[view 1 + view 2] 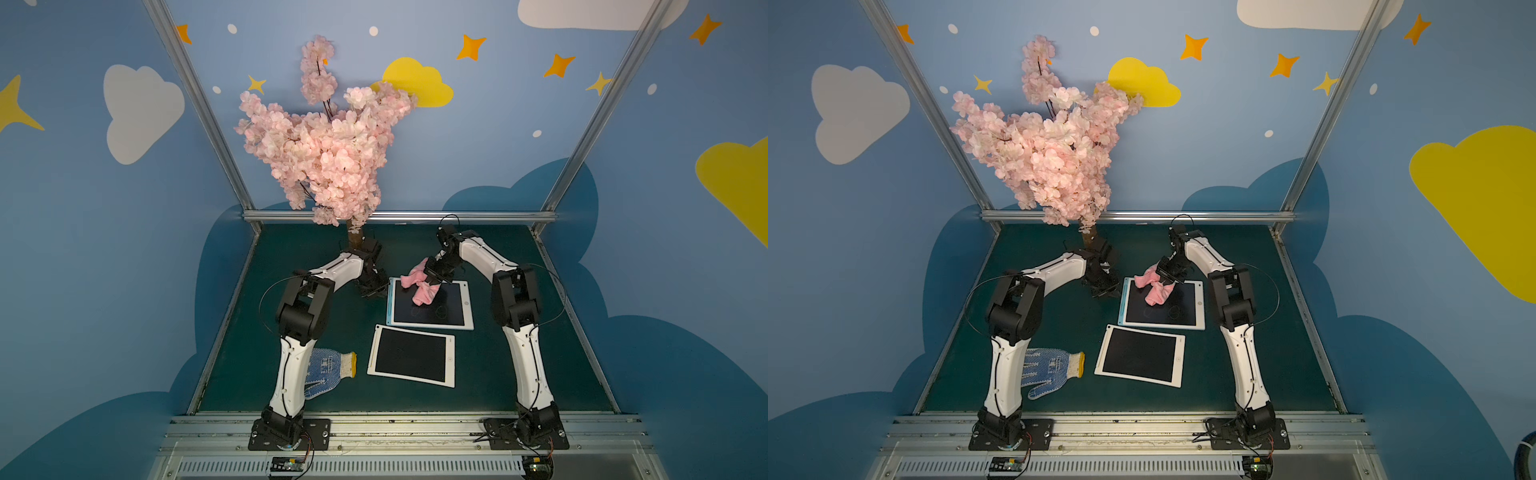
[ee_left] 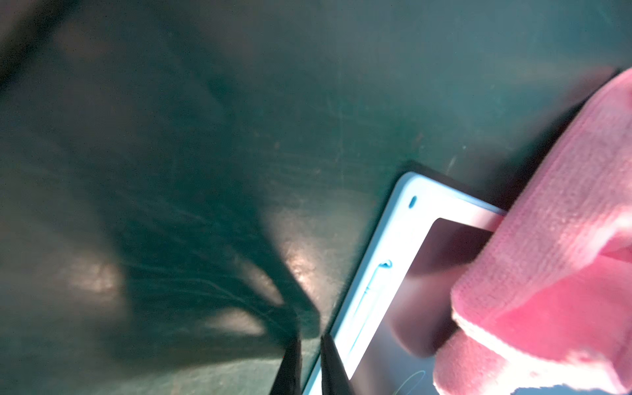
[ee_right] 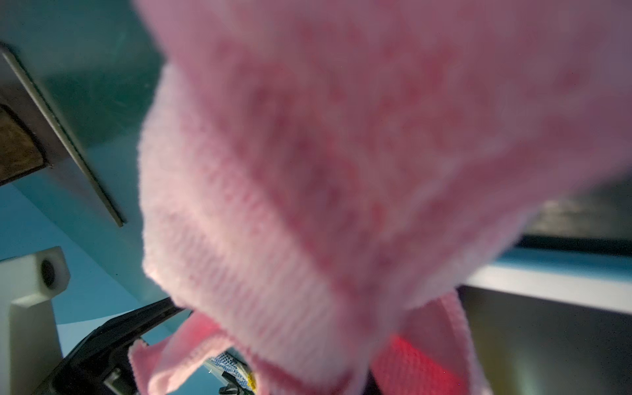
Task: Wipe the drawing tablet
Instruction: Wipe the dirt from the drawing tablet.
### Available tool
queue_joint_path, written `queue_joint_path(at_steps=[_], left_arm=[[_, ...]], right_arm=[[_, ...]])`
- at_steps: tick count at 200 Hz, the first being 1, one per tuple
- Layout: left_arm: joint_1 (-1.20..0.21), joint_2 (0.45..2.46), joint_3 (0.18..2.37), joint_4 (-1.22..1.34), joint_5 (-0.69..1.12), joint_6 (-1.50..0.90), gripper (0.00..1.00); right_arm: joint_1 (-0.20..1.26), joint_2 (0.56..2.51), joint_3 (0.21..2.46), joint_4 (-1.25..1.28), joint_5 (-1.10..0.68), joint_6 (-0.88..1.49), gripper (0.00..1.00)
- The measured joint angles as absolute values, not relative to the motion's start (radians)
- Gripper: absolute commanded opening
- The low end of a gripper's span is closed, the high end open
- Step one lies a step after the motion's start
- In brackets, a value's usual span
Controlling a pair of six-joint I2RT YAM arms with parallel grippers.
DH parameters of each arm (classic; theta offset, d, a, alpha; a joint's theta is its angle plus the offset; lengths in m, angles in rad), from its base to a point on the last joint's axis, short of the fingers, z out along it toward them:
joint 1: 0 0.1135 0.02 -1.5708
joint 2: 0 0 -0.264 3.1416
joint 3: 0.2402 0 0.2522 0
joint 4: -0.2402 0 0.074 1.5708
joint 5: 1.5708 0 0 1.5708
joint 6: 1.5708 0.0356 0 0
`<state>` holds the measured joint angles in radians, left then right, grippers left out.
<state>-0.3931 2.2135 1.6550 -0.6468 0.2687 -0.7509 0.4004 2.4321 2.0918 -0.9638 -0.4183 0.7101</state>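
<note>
Nearest, a dotted glove is seen, its printed label too small to be read. Beyond a blank tablet, a pink cloth is pressed on the scribbled drawing tablet, pinched by the closed right gripper. The left gripper, nearly closed and empty, is held beside the drawing tablet's edge.

Nothing legible anywhere — the work glove by the left front edge of the tabletop bears a blue printed mark too small to read, and the drawing tablet farther back shows only scribbled loops — no letters or numbers.
</note>
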Motion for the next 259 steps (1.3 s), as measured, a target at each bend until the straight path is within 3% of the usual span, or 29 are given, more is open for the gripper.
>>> queue_joint_path(at_steps=[57, 127, 192, 259], left_arm=[[-0.393, 2.214, 1.655, -0.647, 0.27, -0.751, 0.15], [-0.393, 2.214, 1.655, -0.647, 0.272, -0.751, 0.15], [-0.393, 2.214, 1.655, -0.647, 0.272, -0.752, 0.15], [-0.393, 2.23, 1.702, -0.675, 0.272, -0.751, 0.15]], right_arm=[[0.57, 2.626, 2.403, -0.937, -0.474, 0.771, 0.0], [0.472, 2.518, 2.204, -0.917, -0.501, 0.755, 0.0], [0.595, 2.514, 2.204, -0.918, -0.475, 0.739, 0.0], [0.508, 2.421, 2.064, -0.907, -0.453, 0.72, 0.0]])
